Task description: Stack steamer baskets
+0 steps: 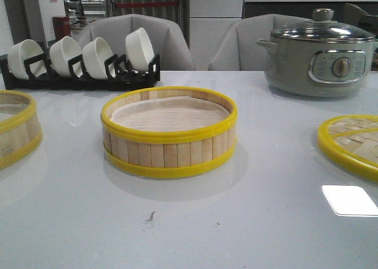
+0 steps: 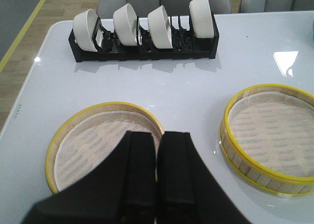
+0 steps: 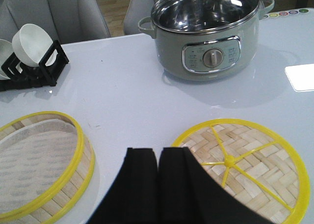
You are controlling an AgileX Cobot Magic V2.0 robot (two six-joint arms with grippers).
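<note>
We see two round bamboo-slat steamer baskets with yellow rims and pale liners, upright, apart: the centre basket [image 1: 169, 131] before the bowl rack [image 1: 80, 59], the left basket [image 1: 16, 131] beside it.

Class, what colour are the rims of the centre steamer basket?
Bright yellow rims on the centre steamer basket, clearest in the front view.

Two grey chairs [image 1: 177, 39] behind glossy white table [image 1: 236, 222]; wood floor [image 2: 29, 32]; light glare.
</note>
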